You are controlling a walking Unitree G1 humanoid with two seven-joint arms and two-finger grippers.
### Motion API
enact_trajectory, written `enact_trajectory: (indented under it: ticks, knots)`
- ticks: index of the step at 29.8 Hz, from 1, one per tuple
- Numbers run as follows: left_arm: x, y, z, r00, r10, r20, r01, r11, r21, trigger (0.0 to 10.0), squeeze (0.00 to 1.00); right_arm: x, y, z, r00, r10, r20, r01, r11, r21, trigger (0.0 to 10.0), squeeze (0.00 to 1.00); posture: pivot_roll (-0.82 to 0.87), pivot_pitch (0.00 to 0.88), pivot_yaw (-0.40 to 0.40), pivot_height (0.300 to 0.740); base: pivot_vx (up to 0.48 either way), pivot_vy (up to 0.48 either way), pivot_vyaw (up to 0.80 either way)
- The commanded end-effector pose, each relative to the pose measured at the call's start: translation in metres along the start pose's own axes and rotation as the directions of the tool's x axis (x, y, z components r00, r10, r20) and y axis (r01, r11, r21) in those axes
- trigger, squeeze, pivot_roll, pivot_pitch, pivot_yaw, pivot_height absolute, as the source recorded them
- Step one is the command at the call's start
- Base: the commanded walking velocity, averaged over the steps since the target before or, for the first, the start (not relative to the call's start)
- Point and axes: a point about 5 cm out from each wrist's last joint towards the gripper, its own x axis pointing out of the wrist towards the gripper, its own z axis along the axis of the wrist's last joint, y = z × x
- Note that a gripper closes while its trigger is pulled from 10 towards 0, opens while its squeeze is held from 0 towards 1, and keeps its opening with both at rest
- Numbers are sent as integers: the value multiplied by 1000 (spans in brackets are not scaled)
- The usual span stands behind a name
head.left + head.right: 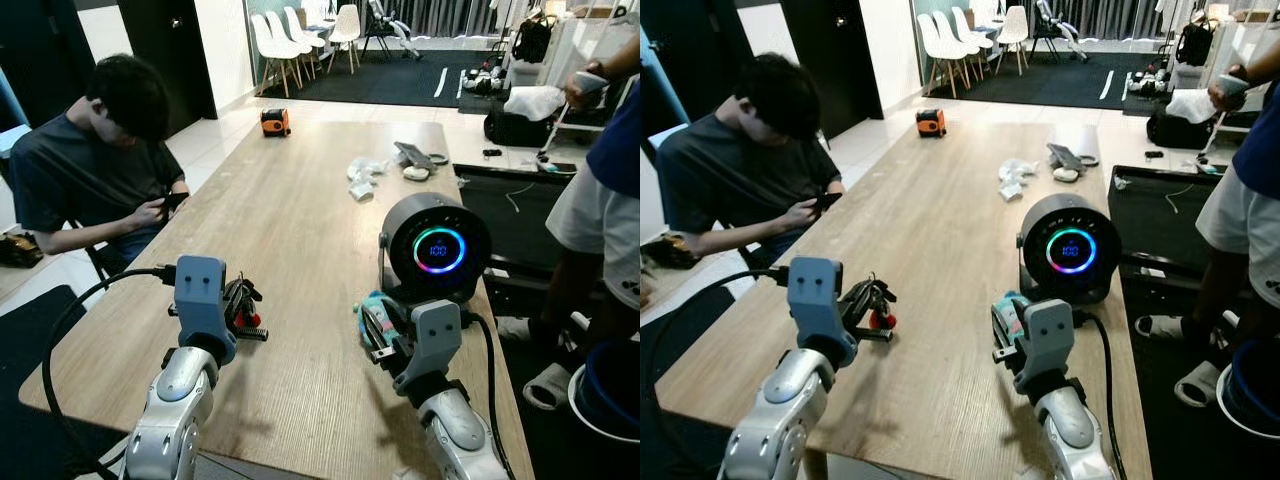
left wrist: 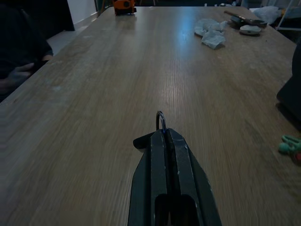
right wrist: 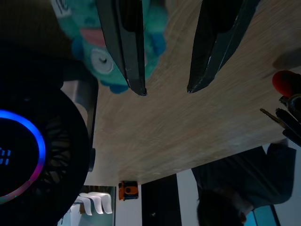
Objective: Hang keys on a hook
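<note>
2 sets of jaws work low over the wooden tabletop (image 1: 300,240). The left gripper (image 2: 162,134) has its jaws pressed together on a thin metal key ring that juts up past the fingertips. The right gripper (image 3: 165,89) has its jaws apart with bare wood between them, and a teal plush keychain (image 3: 101,56) lies against 1 finger. In the head views that teal bundle (image 1: 378,318) sits at the foot of a round black fan (image 1: 436,246) with a glowing ring display. Farther off lie crumpled tissue (image 1: 365,180) and an orange tape measure (image 1: 275,122). A seated person (image 1: 95,170) is at the left edge; another person (image 1: 600,200) stands right.
</note>
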Motion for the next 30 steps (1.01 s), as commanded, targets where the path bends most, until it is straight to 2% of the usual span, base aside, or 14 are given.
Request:
enact_trajectory:
  ticks: [1,30]
  knots:
    - [0,3,3,1000,5,20,-6,1000,21,10000,0,-1,3,-4,1000,10,-22,-10,1000,10,10000,0,33,105,81,740,-341,0,0]
    - [-1,4,2,1000,14,21,-14,999,29,10000,0,0,4,-4,1000,9,-21,-9,1000,5,10000,0,37,108,79,740,-325,0,0]
